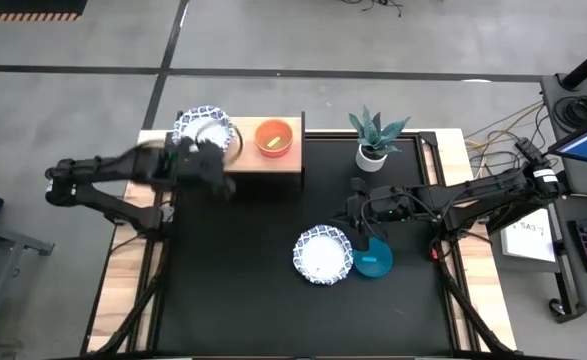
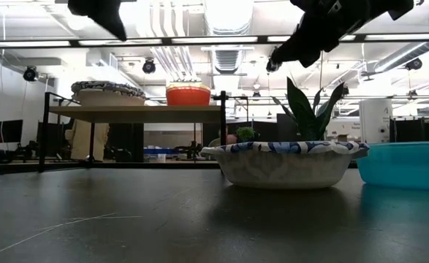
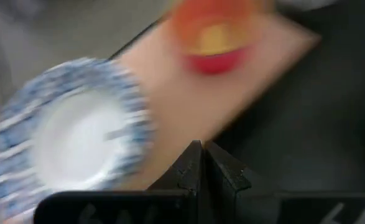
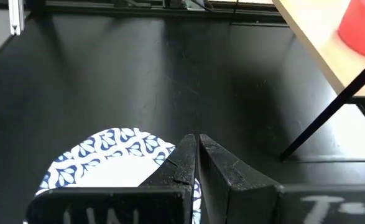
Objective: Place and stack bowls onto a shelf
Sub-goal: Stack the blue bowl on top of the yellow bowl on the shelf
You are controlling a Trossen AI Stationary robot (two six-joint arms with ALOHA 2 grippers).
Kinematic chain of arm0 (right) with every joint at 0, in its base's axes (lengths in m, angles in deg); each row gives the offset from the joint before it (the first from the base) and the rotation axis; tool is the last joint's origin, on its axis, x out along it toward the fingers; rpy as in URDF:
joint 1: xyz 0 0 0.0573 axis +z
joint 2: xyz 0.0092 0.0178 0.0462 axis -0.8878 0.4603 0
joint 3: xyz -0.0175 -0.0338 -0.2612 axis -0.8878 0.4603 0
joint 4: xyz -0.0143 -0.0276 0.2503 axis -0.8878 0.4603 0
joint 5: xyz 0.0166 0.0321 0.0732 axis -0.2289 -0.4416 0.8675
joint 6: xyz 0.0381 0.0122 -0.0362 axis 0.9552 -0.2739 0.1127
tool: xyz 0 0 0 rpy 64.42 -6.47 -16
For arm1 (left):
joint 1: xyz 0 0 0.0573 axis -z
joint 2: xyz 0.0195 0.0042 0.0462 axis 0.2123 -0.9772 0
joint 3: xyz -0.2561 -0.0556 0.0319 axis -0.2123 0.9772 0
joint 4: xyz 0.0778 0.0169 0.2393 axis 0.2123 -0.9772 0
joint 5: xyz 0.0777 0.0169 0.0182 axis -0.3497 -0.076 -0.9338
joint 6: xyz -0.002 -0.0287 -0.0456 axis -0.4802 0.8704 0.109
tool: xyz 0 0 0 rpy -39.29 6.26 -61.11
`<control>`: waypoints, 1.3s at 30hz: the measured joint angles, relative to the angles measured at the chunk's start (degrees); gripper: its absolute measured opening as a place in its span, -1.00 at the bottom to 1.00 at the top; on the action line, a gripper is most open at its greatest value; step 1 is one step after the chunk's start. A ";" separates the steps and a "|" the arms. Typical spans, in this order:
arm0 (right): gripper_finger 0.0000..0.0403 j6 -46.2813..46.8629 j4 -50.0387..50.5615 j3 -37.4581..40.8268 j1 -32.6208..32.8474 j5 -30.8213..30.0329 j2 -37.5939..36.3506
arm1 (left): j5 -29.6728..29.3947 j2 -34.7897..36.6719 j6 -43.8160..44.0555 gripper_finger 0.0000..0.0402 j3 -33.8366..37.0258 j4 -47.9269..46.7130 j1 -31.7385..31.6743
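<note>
The light-wood shelf (image 1: 245, 160) stands at the mat's far edge. On its left end sits a white bowl with a blue-patterned rim (image 1: 205, 128) (image 2: 108, 90) (image 3: 76, 140); I cannot tell whether more are stacked under it. Beside it rests a red bowl (image 1: 273, 138) (image 2: 188, 93) with something yellow inside. Another blue-rimmed white bowl (image 1: 323, 255) (image 2: 283, 161) (image 4: 107, 162) and a teal bowl (image 1: 373, 263) (image 2: 408, 164) rest on the mat. My left gripper (image 1: 213, 165) (image 3: 202, 149) hovers shut over the shelf, beside the white bowl. My right gripper (image 1: 358, 228) (image 4: 198, 142) hangs shut above the mat, over the near white bowl's edge.
A small white pot with a green spiky plant (image 1: 373, 140) stands on the mat just right of the shelf. The black mat (image 1: 233, 280) lies bare toward its left and near sides. Wooden table strips (image 1: 128, 270) flank the mat; cables and a keyboard lie past the right edge.
</note>
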 joint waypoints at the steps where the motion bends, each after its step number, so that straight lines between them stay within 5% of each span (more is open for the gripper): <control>1: -0.96 0.58 0.22 -0.26 -0.01 0.00 0.00 | -0.02 0.69 -0.32 -1.00 1.76 2.86 3.45; 8: -0.96 7.99 10.27 -4.56 -0.02 0.12 0.47 | 0.04 3.80 -11.91 -1.00 17.85 29.02 22.57; 15: -0.96 16.61 28.87 -13.20 -0.01 3.25 4.26 | 0.09 3.81 -17.03 -1.00 29.79 46.01 28.57; 23: -0.96 21.77 50.43 -18.84 3.67 17.56 11.14 | -0.07 4.16 -16.22 -1.00 33.84 47.56 28.51; 32: -0.93 25.47 49.35 -14.79 13.17 18.01 15.24 | -0.12 4.16 -16.26 -1.00 33.99 48.78 28.51; 39: -0.64 31.86 47.74 -15.06 17.67 17.98 18.60 | -0.13 4.16 -16.64 -1.00 33.61 49.06 28.51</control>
